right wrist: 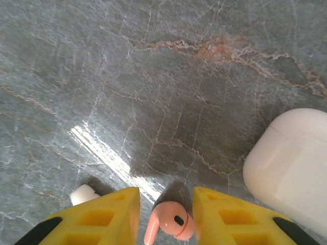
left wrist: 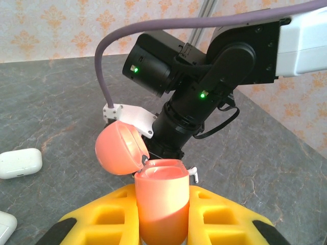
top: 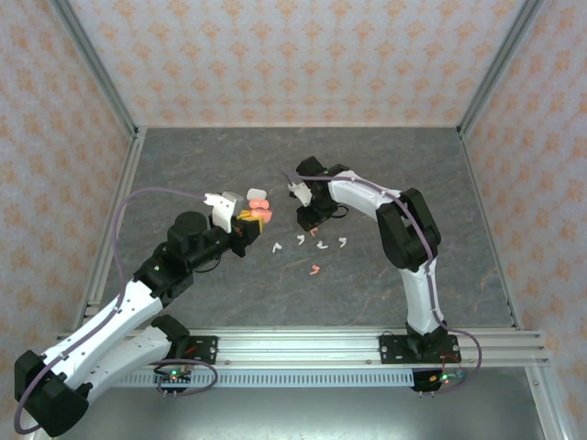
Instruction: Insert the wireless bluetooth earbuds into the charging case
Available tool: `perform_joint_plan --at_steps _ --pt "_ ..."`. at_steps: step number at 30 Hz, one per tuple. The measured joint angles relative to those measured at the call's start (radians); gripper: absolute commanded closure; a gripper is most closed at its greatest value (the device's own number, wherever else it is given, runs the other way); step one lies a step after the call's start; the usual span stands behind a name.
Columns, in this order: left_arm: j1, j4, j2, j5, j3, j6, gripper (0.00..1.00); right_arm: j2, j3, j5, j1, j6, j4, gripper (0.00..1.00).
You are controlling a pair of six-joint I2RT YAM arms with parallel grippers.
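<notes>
My left gripper is shut on a salmon-pink charging case, held upright with its lid swung open to the left. My right gripper hangs open just above the table, well below that case. A pink earbud lies between the right gripper's yellow fingers, close to the right finger, with a gap on its left. Several white earbuds lie in a row near the table's middle, and another pink earbud lies in front of them.
A shut white case lies close to the right of the right gripper's fingers, and a white earbud sits by its left finger. One more white case rests left of the held case. The right arm looms directly behind it.
</notes>
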Motion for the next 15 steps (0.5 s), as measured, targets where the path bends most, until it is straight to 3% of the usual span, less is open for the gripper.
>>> perform_joint_plan --at_steps 15 --pt "0.000 -0.003 0.000 -0.002 0.000 0.000 1.00 -0.013 -0.061 0.001 0.000 -0.004 0.033 0.69"
